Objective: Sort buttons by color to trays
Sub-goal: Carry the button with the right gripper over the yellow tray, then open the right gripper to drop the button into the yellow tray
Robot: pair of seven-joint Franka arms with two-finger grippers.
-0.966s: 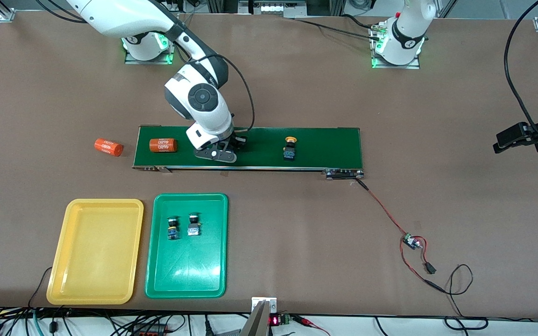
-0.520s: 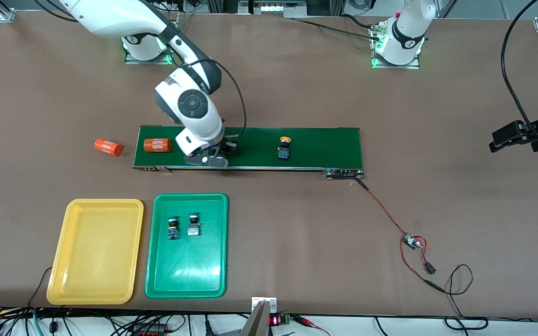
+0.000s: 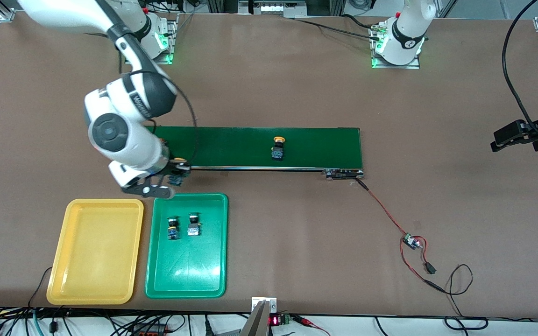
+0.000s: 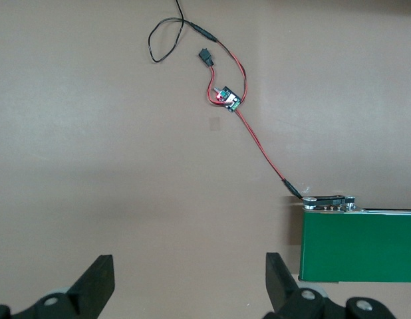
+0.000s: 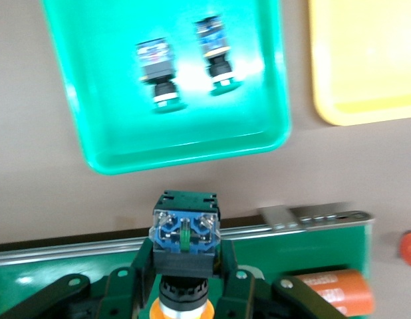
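Two black fingers (image 5: 240,282) of the right gripper (image 3: 172,176) are clamped on a yellow-capped button (image 5: 184,234), seen close up in the right wrist view with its clear blue-and-black body facing the camera and only a sliver of its yellow cap showing, cut off at the picture's edge. In the front view this held button (image 3: 178,173) shows at the right gripper's fingertips, beside the white wrist; it hangs over the bare table between the conveyor belt (image 3: 315,147) and the green tray (image 3: 213,275).

Inside the green tray two green-capped buttons (image 3: 172,228) (image 3: 194,225) lie side by side, apart from each other, toward the end of the tray farther from the front camera. Just beside it, toward the right arm's end of the table, sits the yellow tray (image 3: 96,261), holding nothing.

On the belt a second yellow-capped button (image 3: 278,149) lies near the middle. An orange cylinder (image 5: 338,292) rests on the belt's end toward the right arm's side; it shows only in the right wrist view, where a second orange shape (image 5: 410,247) is cut off at the edge and hard to make out.

Out at the left arm's end of the table, the left gripper (image 4: 191,282) waits above bare tabletop with its fingers (image 4: 96,282) spread wide apart. A red-and-black wire (image 3: 383,211) runs from the belt's end to a small circuit board (image 3: 410,241).
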